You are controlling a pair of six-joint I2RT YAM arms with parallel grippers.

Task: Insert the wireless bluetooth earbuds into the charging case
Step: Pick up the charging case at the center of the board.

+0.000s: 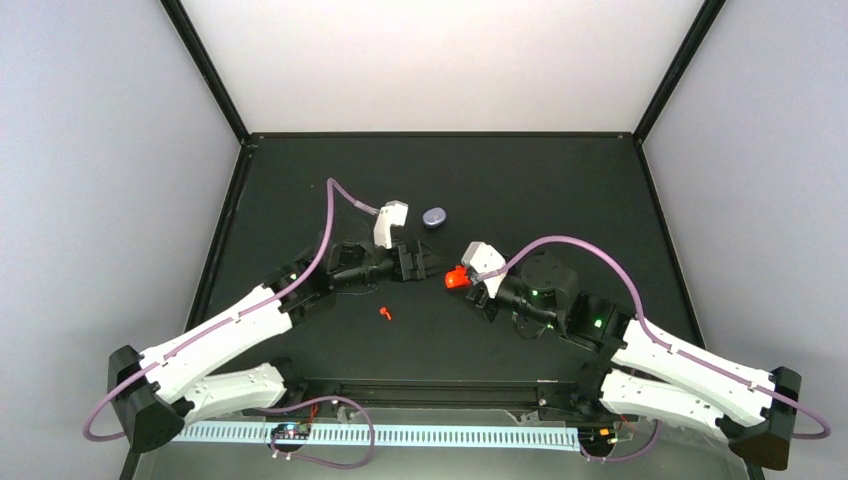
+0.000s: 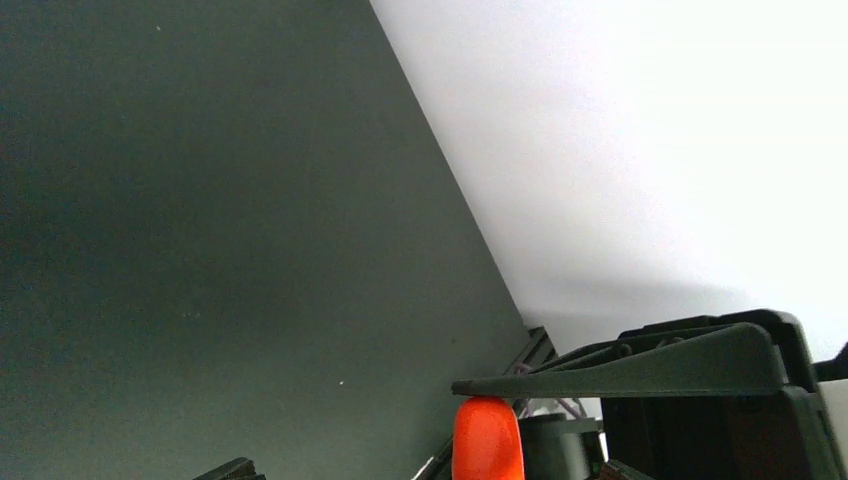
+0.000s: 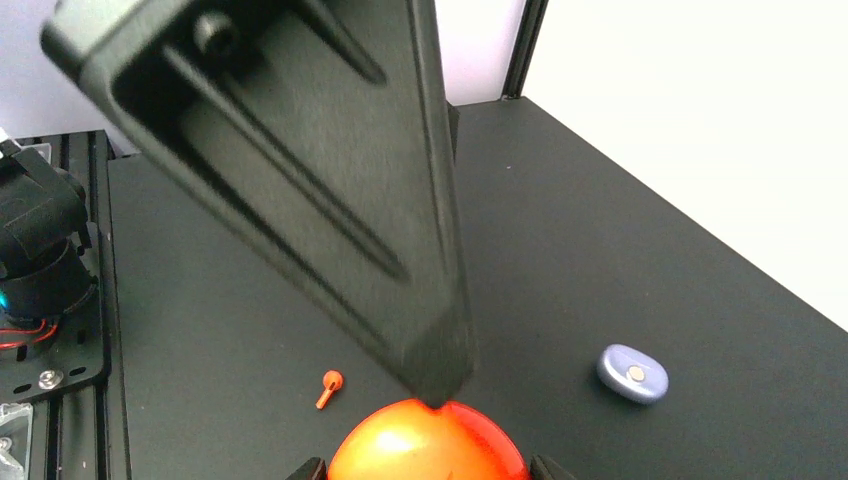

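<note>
My right gripper [image 3: 427, 468] is shut on a red-orange charging case [image 3: 425, 445], held above the table near the middle [image 1: 457, 278]. My left gripper [image 1: 425, 262] faces it with its jaws wide open. One dark left finger [image 3: 330, 200] overlaps the top of the case in the right wrist view but is still clear of it, and a finger [image 2: 620, 375] of my right gripper rests on the case [image 2: 487, 440] in the left wrist view. A tiny red-orange earbud [image 1: 385, 313] lies loose on the black table [image 3: 329, 385], left of the case. Whether the case's lid is open I cannot tell.
A lavender pebble-shaped case [image 1: 434, 217] lies shut on the table behind the grippers [image 3: 632, 373]. The black table [image 1: 560, 190] is bounded by black frame posts and pale walls. Both arm bases and a cable rail sit at the near edge.
</note>
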